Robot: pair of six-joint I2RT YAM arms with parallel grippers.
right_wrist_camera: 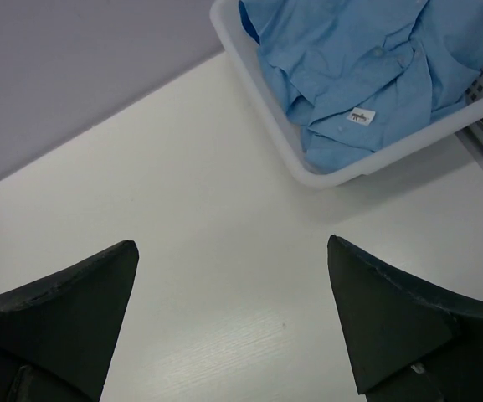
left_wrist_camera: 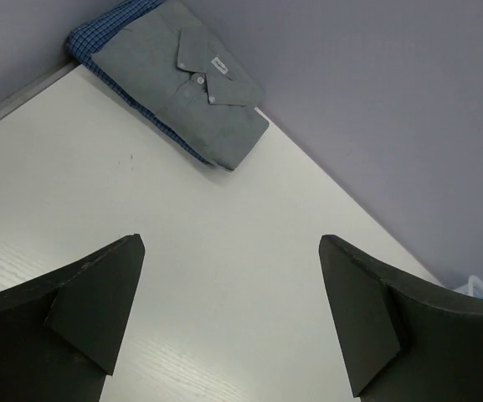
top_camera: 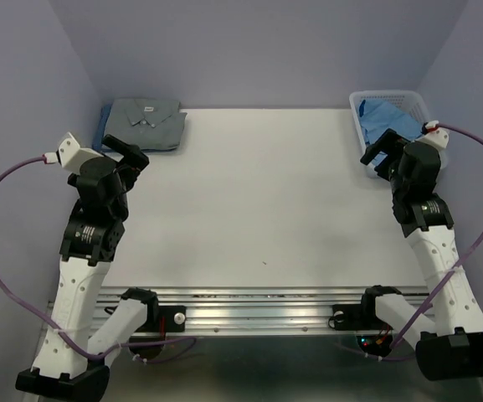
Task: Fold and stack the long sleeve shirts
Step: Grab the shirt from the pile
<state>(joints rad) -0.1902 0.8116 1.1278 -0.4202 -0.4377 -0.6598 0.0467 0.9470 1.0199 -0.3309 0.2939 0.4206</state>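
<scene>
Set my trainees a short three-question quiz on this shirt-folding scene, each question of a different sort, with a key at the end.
1. Fill in: the left gripper and the right gripper both stand ____, holding nothing.
2. True or false: the grey shirt lies folded on top of a blue checked shirt.
3. Where is the light blue shirt?
A) held by the left gripper
B) crumpled in the white basket
C) folded on the grey shirt

Key: 1 open; 2 true; 3 B.
</scene>
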